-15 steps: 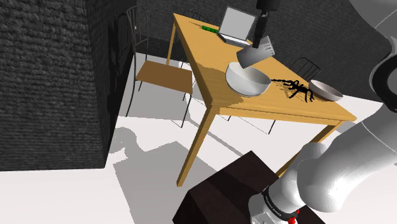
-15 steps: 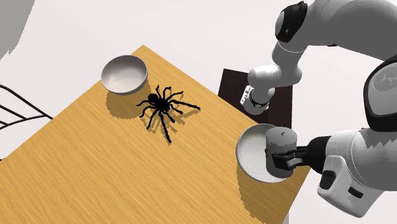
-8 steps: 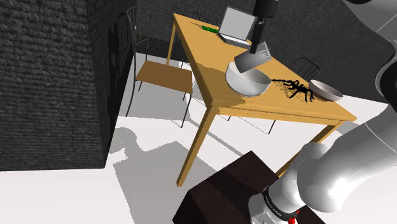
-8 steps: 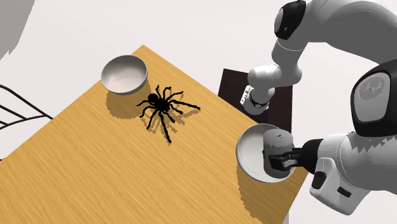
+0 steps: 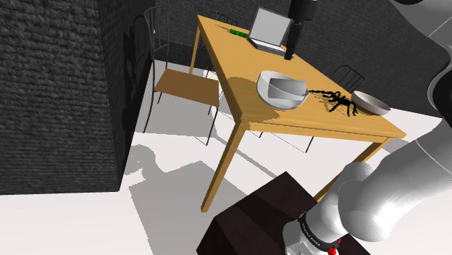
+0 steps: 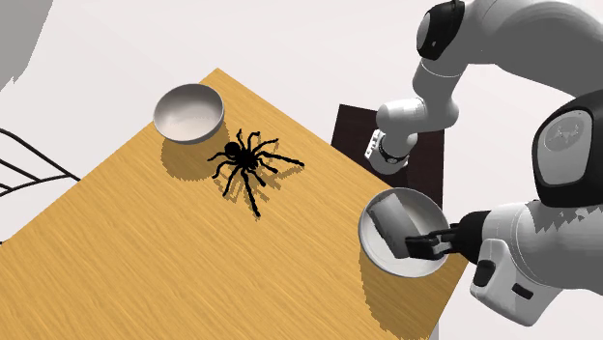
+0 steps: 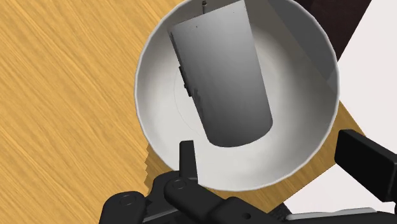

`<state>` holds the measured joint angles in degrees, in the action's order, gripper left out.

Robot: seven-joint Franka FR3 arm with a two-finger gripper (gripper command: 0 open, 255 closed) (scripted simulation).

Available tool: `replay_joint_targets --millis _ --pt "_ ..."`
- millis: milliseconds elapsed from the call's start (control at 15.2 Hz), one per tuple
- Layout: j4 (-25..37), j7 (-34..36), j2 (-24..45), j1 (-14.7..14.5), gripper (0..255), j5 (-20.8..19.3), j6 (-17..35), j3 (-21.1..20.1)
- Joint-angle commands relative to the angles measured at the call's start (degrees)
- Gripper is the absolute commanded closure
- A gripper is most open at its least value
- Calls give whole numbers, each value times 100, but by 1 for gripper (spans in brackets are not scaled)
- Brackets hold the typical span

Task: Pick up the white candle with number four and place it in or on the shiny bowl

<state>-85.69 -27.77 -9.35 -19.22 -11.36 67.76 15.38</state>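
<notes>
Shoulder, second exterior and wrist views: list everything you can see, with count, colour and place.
table: one, tan wood, under everything else.
near bowl: one, shiny pale grey, table edge by the stand.
candle: one, grey, lying tilted inside the near bowl.
far bowl: one, shiny grey, table corner beyond the spider.
spider: one, black, between the two bowls.
laptop: one, pale, open, table's far end.
green item: one, beside the laptop; too small to name.
chairs: at least two, dark frames, around the table.
wall: dark brick, the shoulder view's left.
stand: one, dark brown box, beside the table.
arm: one, white.
gripper: one, black, open above the near bowl.
</notes>
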Motion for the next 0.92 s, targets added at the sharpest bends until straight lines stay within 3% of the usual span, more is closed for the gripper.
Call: replay_joint_targets --millis 0,66,330,858 --pt "0 0 0 0 0 0 0 0" --pt "0 0 0 0 0 0 0 0" --pt "1622 -214 731 17 0 111 -899 47" --pt "1619 -214 729 19 0 111 -897 46"
